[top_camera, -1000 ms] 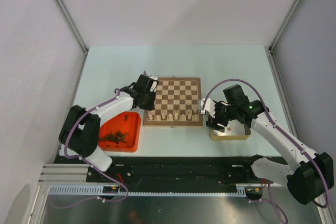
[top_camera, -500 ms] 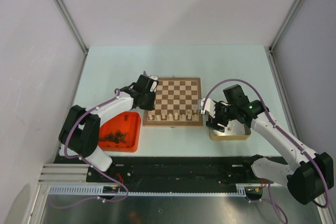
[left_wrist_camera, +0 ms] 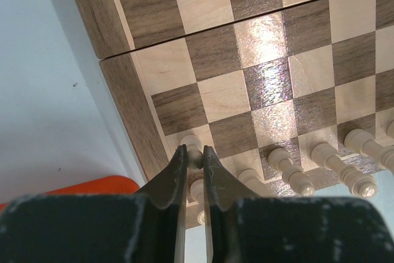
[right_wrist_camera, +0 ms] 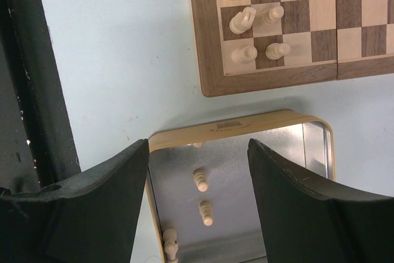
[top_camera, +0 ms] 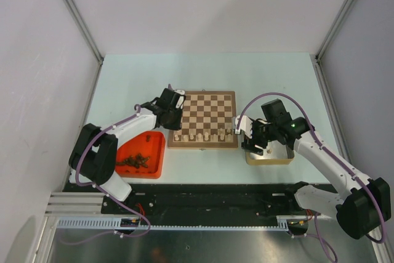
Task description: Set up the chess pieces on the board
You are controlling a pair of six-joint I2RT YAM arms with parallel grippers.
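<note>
**You're pinching a pawn at the board's left rim; your right tool is hovering wide.**
Your left tool [left_wrist_camera: 194, 150], arm stretching forward, is clamping a pawn [left_wrist_camera: 194, 158] on the board [left_wrist_camera: 215, 97]; opening unevenly risks toppling neighbours [left_wrist_camera: 289, 173]. Your right tool [right_wrist_camera: 197, 149] is pointing down, gaping over the tin [right_wrist_camera: 240, 122], and is well clear of its wall.

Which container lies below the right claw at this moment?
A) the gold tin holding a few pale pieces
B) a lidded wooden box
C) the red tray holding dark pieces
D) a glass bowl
A: in the right wrist view the open right claw frames the gold tin, with pale pieces lying loose on its shiny floor.
</note>
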